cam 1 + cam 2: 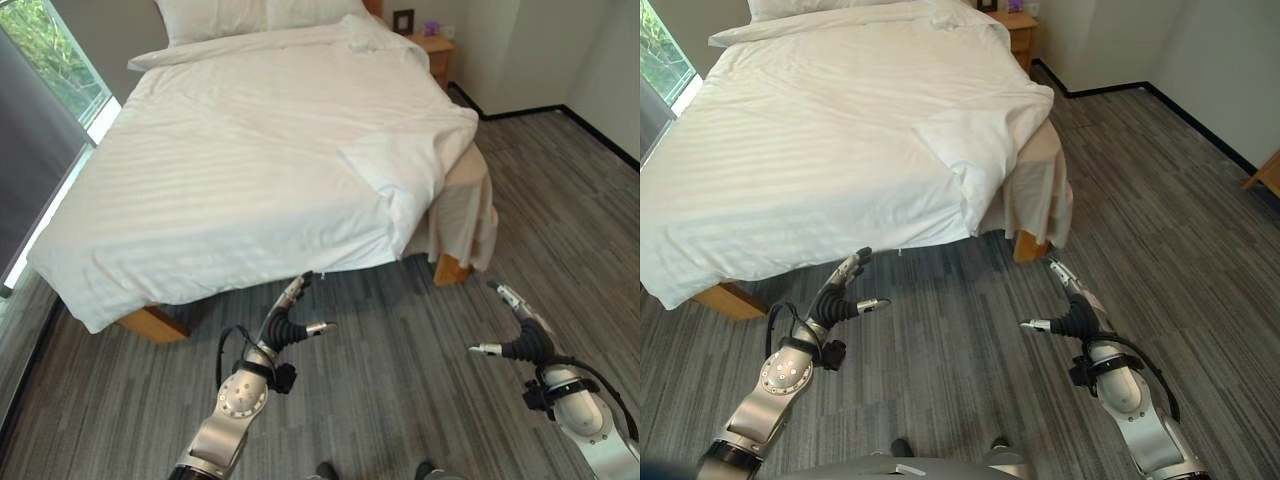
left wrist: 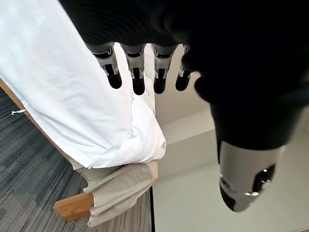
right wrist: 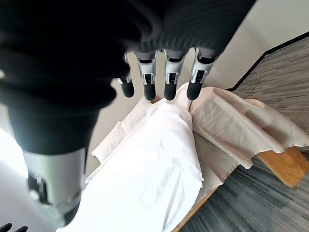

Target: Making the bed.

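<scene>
A white duvet [image 1: 240,150] covers the bed, hanging over the foot edge. Its near right corner [image 1: 400,170] is folded back and bunched, baring a beige sheet [image 1: 465,205] that droops over the wooden bed leg [image 1: 450,268]. White pillows [image 1: 250,15] lie at the head. My left hand [image 1: 292,322] hovers open above the floor just short of the bed's foot edge, holding nothing. My right hand [image 1: 515,330] is open too, to the right, below the bed's corner. In the wrist views the straight fingers [image 2: 137,72] and fingers [image 3: 169,77] point at the bed.
A wooden nightstand [image 1: 433,48] stands by the far right of the bed. A window [image 1: 60,60] with a dark curtain [image 1: 30,150] runs along the left. Grey striped floor [image 1: 400,350] lies between me and the bed. A wall [image 1: 560,50] rises at the right.
</scene>
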Available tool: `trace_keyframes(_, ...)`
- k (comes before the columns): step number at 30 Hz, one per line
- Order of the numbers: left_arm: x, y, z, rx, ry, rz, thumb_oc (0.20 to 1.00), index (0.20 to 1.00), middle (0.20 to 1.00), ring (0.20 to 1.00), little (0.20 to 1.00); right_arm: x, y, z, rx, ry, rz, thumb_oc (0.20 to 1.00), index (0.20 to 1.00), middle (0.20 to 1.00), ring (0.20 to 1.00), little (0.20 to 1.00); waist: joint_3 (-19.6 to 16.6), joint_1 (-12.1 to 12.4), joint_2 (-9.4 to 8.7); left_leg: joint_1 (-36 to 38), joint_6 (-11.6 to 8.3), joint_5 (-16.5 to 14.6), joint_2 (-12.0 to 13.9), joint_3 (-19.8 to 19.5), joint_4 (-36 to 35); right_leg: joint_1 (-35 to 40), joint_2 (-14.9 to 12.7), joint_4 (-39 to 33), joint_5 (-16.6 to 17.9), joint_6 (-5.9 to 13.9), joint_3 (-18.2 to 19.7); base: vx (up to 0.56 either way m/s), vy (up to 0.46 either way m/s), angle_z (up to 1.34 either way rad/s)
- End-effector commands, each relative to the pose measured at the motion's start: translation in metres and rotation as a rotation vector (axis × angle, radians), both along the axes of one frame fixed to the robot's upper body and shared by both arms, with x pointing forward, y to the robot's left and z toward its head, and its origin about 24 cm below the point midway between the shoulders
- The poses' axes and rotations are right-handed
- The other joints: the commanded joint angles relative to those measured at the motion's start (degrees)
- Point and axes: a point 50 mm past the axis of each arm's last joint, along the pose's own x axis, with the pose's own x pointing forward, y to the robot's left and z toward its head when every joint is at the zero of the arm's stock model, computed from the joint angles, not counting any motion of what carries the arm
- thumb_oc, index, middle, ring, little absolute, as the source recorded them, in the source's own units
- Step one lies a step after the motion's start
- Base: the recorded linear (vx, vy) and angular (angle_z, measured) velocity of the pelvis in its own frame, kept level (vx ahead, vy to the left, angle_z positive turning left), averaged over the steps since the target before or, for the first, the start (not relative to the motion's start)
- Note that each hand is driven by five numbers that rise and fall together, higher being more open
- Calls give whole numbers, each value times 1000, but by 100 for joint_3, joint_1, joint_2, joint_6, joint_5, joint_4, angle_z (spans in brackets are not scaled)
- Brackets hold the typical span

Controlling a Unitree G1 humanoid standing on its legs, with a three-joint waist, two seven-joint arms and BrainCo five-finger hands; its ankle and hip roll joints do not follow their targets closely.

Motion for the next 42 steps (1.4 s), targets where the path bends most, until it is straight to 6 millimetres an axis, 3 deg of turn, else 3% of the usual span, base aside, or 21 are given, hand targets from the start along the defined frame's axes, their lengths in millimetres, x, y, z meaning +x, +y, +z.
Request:
trace_keyframes(1, 14, -16, 27, -88, -134, -71, 1000, 1000, 1000, 1000, 1000, 5, 1, 28, 5, -139, 27, 1000, 1000, 1000, 1000, 1000, -89, -51, 99, 247, -681, 298, 902, -142, 27, 15, -379, -51, 122, 618, -16, 14, -73, -7)
trace_keyframes(10, 16, -25, 30, -119, -138, -105, 1000, 1000, 1000, 1000, 1000, 5, -4, 26, -19, -126, 15, 1000, 1000, 1000, 1000, 1000, -98, -185, 221, 456, -780, 403, 1047, -4, 95, 130, -181, -67, -95, 502, 110, 17, -68, -18)
trace_keyframes(14, 24, -37, 35, -170, -148, -131, 1000, 1000, 1000, 1000, 1000, 6, -7, 31, -21, -148, 5, 1000, 1000, 1000, 1000, 1000, 206, -165, 116, -308, -1052, 1125, 1532, -371, 1899, 280, 37, -75, -292, 174, 305, -13, -216, -16)
trace_keyframes(16, 25, -38, 36, -175, -149, -130, 1000, 1000, 1000, 1000, 1000, 7, -8, 30, -20, -140, 3, 1000, 1000, 1000, 1000, 1000, 294, -157, 50, -551, -1056, 1306, 1619, -581, 2396, 312, 62, -75, -331, 100, 359, 5, -142, -58)
trace_keyframes(18, 25, -42, 33, -189, -135, -131, 1000, 1000, 1000, 1000, 1000, 7, -9, 25, -25, -115, -7, 1000, 1000, 1000, 1000, 1000, 320, -154, -6, -752, -984, 1108, 1501, -677, 2651, 369, 62, -75, -402, 79, 482, 50, -91, -48)
trace_keyframes(19, 24, -43, 32, -195, -132, -133, 1000, 1000, 1000, 1000, 1000, 7, -8, 25, -34, -115, -8, 1000, 1000, 1000, 1000, 1000, 335, -94, -28, -914, -890, 916, 1278, -828, 2592, 386, 45, -75, -405, 84, 569, 54, -30, -28)
trace_keyframes(20, 24, -43, 32, -194, -133, -133, 1000, 1000, 1000, 1000, 1000, 7, -8, 25, -34, -116, -8, 1000, 1000, 1000, 1000, 1000, 324, -92, -34, -930, -859, 938, 1261, -813, 2572, 359, 30, -75, -379, 90, 567, 74, -21, -32)
trace_keyframes(21, 24, -47, 30, -204, -125, -138, 1000, 1000, 1000, 1000, 1000, 7, -8, 26, -36, -119, -8, 1000, 1000, 1000, 1000, 1000, 334, -47, -63, -1077, -765, 646, 1001, -981, 2438, 409, 14, -75, -415, 103, 680, 158, 31, -39)
trace_keyframes(22, 26, -54, 28, -213, -114, -137, 1000, 1000, 1000, 1000, 1000, 7, -7, 24, -30, -118, -10, 1000, 1000, 1000, 1000, 1000, 263, -22, -68, -1149, -569, 278, 583, -1045, 1697, 354, -14, -75, -425, 228, 851, 220, 47, -39)
trace_keyframes(26, 31, -65, 34, -205, -147, -151, 1000, 1000, 1000, 1000, 1000, 14, -1, 22, -30, -119, 0, 1000, 1000, 1000, 1000, 1000, 338, 151, 63, -1504, -595, 625, 122, -1458, 654, 400, 115, -75, -534, 301, 1237, 216, 14, -56)
trace_keyframes(27, 32, -67, 36, -210, -156, -152, 1000, 1000, 1000, 1000, 1000, 15, 2, 22, -29, -124, 7, 1000, 1000, 1000, 1000, 1000, 376, 197, 73, -1606, -620, 683, 63, -1526, 603, 446, 154, -75, -584, 288, 1321, 226, -13, -56)
trace_keyframes(30, 32, -73, 36, -218, -151, -158, 1000, 1000, 1000, 1000, 1000, 17, 9, 19, -11, -116, 27, 1000, 1000, 1000, 1000, 1000, 295, 197, 95, -1452, -453, 701, 34, -1369, 308, 631, 185, -75, -813, 315, 1596, 345, 89, -82)
trace_keyframes(34, 34, -80, 42, -198, -173, -200, 1000, 1000, 1000, 1000, 1000, 13, 13, 13, 17, -94, 32, 1000, 1000, 1000, 1000, 1000, 293, 224, -107, -1416, -248, 653, -17, -1143, 256, 672, 187, 378, -973, 231, 1719, 199, 18, -69)
trace_keyframes(35, 38, -82, 49, -172, -203, -213, 1000, 1000, 1000, 1000, 1000, 17, 19, 11, 29, -95, 45, 1000, 1000, 1000, 1000, 1000, 348, 178, -175, -1218, -84, 455, -8, -972, 153, 145, 317, 1436, -936, 553, 1501, 88, 4, -38)
trace_keyframes(36, 39, -82, 50, -171, -205, -212, 1000, 1000, 1000, 1000, 1000, 18, 20, 11, 30, -97, 46, 1000, 1000, 1000, 1000, 1000, 349, 185, -185, -1240, -69, 445, -16, -957, 162, 56, 297, 1575, -1001, 570, 1518, 127, 10, -45)
trace_keyframes(38, 41, -83, 52, -148, -216, -217, 1000, 1000, 1000, 1000, 1000, 23, 27, 13, 25, -106, 76, 1000, 1000, 1000, 1000, 1000, 468, 62, -160, -934, 15, 303, 31, -832, 102, -796, 176, 2965, -461, 1065, 1278, 125, 31, -32)
trace_keyframes(39, 41, -82, 53, -137, -224, -213, 1000, 1000, 1000, 1000, 1000, 24, 31, 13, 27, -106, 86, 1000, 1000, 1000, 1000, 1000, 530, -6, -46, -626, 39, 190, 134, -689, 62, -1233, 49, 3564, -53, 1065, 957, 140, 21, -13)
trace_keyframes(40, 42, -82, 53, -137, -224, -213, 1000, 1000, 1000, 1000, 1000, 24, 31, 14, 27, -106, 87, 1000, 1000, 1000, 1000, 1000, 536, -6, -53, -626, 42, 184, 127, -684, 66, -1255, 37, 3608, -67, 1065, 964, 196, 24, -6)
trace_keyframes(42, 43, -80, 56, -146, -229, -205, 1000, 1000, 1000, 1000, 1000, 25, 33, 15, 30, -112, 92, 1000, 1000, 1000, 1000, 1000, 560, -17, 1, -371, 45, 11, 83, -549, 48, -1394, -436, 3382, -127, 1065, 575, 244, 29, 0)
